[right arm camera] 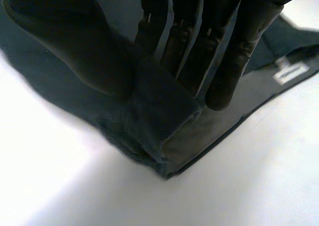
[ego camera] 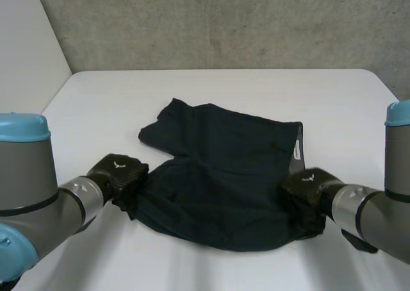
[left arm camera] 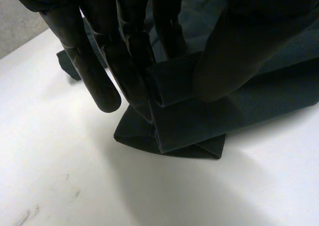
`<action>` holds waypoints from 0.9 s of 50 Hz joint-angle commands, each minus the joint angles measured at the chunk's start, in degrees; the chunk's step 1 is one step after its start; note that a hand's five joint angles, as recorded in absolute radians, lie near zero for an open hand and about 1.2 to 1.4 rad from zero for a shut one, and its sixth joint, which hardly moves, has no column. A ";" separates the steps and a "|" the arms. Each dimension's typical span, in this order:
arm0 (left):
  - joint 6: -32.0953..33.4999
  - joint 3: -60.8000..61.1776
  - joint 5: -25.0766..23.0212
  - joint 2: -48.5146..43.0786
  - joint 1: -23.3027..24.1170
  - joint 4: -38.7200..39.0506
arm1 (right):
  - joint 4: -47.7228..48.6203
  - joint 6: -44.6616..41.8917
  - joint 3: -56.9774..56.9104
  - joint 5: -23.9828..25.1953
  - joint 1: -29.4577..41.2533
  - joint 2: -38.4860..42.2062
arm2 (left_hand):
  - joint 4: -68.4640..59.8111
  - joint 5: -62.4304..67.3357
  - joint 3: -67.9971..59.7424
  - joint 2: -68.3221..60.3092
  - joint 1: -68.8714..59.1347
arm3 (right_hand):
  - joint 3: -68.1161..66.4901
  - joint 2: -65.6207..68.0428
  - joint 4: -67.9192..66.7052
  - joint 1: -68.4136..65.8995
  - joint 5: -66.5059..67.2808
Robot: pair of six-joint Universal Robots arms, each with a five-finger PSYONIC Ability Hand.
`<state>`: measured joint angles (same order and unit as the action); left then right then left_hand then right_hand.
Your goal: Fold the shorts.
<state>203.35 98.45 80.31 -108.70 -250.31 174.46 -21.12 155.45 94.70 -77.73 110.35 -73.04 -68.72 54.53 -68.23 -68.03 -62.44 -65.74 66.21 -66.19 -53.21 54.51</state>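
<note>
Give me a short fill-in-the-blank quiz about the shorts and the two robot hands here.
The shorts lie on a ____ table.
The left hand pinches cloth between fingers and ____.
The white label sits close to the right hand, far from the ____ hand.
Missing: white; thumb; left.

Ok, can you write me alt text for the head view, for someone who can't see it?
Dark shorts lie spread on a white table, the left hand gripping the near leg's hem and the right hand the near waistband corner. The other leg lies farther back, and a small white label shows at the waistband.
</note>
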 commanded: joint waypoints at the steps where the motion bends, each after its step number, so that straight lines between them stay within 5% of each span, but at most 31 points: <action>1: 0.20 -8.35 0.72 -6.87 0.00 -0.34 | 7.59 -3.57 -7.85 -2.24 1.09 4.56 | -11.28 15.47 -11.77 -11.97 -17.56 | -14.26 13.79 -13.81 -26.79 15.49; 9: 2.04 -34.96 7.22 -11.89 0.53 0.71 | 13.11 -7.62 -29.10 -8.92 5.93 10.98 | -11.28 15.47 -11.77 -11.97 -17.56 | -14.26 13.79 -13.81 -26.79 15.49; 14: 1.79 -53.24 7.84 -10.92 0.88 11.47 | 34.76 -7.62 -40.54 -9.54 5.93 10.03 | -11.28 15.47 -11.77 -11.97 -17.56 | -14.26 13.79 -13.81 -26.79 15.49; 18: 1.96 -55.74 8.28 -5.41 1.23 24.48 | 56.90 -7.18 -39.51 -9.81 6.02 5.47 | -11.28 15.47 -11.77 -11.97 -17.56 | -14.26 13.79 -13.81 -26.79 15.49; 22: 1.61 -54.08 8.28 -1.35 1.93 30.41 | 66.82 -7.18 -36.17 -9.72 6.63 2.99 | -11.28 15.47 -11.77 -11.97 -17.56 | -14.26 13.79 -13.81 -26.79 15.49; 38: -2.00 -20.70 7.41 -2.21 0.18 27.96 | 47.14 -5.51 -23.60 -5.86 6.81 11.24 | -11.28 15.47 -11.77 -11.97 -17.56 | -14.26 13.79 -13.81 -26.79 15.49; 45: -1.47 -12.15 6.88 -13.45 0.70 27.70 | 43.54 -8.40 -19.47 -5.76 7.86 20.81 | -11.28 15.47 -11.77 -11.97 -17.56 | -14.26 13.79 -13.81 -26.79 15.49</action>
<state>201.50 81.01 87.47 -114.12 -250.01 202.42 24.43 149.24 72.71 -83.53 117.40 -59.33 -68.78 54.53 -68.42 -68.37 -62.44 -69.18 67.13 -68.33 -55.66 56.70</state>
